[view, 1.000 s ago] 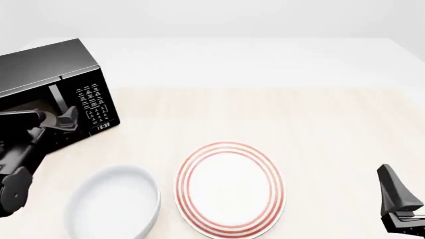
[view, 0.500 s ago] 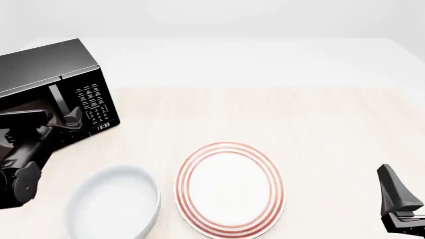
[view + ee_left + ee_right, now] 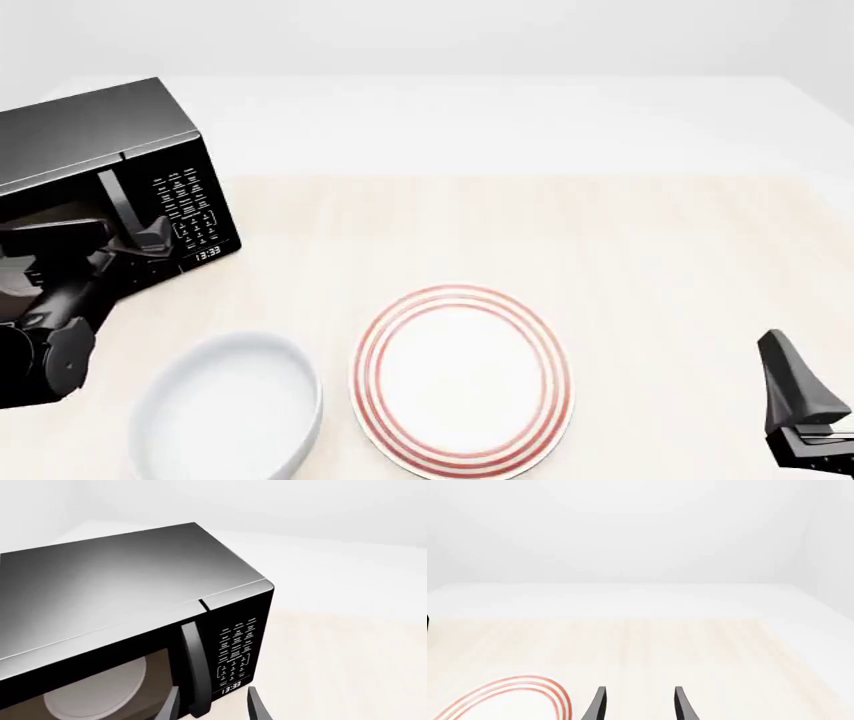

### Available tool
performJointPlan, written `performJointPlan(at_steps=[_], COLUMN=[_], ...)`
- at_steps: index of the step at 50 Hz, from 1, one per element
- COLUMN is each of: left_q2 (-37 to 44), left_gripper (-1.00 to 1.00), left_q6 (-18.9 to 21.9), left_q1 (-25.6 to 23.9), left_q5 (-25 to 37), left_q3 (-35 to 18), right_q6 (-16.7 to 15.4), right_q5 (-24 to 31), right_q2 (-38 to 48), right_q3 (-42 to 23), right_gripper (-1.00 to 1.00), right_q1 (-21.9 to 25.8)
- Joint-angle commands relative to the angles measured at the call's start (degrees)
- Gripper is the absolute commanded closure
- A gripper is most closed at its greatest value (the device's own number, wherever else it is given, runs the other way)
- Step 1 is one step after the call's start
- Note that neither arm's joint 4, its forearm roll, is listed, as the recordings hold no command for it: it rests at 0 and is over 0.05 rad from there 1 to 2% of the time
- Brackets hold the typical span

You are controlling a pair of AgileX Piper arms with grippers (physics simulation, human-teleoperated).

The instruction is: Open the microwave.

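The large black boxy microwave (image 3: 114,185) stands at the far left of the pale wood-grain table (image 3: 641,260), its front turned at an angle toward the table's middle. Its dark glass door (image 3: 100,685) is closed, flush with the front face. The white round turntable (image 3: 93,692) is visible through the glass. The vertical grey handle (image 3: 193,670) runs down the door's edge next to the white-labelled keypad (image 3: 237,650). Below the keypad, the small digital clock (image 3: 230,686) reads 13:33.

The left gripper (image 3: 140,240) is positioned at the door front, level with the lower part of the handle. In the left wrist view, its two black fingertips (image 3: 257,711) sit on either side of the handle's lower end with a gap between them, so the jaws are parted and not closed on the handle. Contact with the handle cannot be confirmed.

A white round bowl (image 3: 227,410) rests on the table near the front edge, just below the left arm. Beside it, toward the centre, lies a white plate with red concentric rim stripes (image 3: 461,380).

The right gripper (image 3: 801,410) is at the front right corner of the table, well apart from the microwave. Its fingertips (image 3: 597,705) stand moderately apart with nothing between them.
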Motion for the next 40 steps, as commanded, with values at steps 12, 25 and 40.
performJointPlan(at_steps=[12, 25, 40], left_q2=[4.6, 6.3, 9.1], left_gripper=[-1.0, -1.0, -1.0], left_q6=[-0.9, -1.2, -1.7], left_q1=[0.0, -0.5, 0.0], left_q5=[0.4, 0.8, 0.5], left_q3=[-3.2, -4.5, -5.8], right_q6=[0.0, 0.0, 0.0], right_q5=[0.0, 0.0, 0.0], right_q2=[0.0, 0.0, 0.0], right_q3=[0.0, 0.0, 0.0], right_gripper=[-1.0, -1.0, -1.0], right_q1=[0.0, 0.0, 0.0])
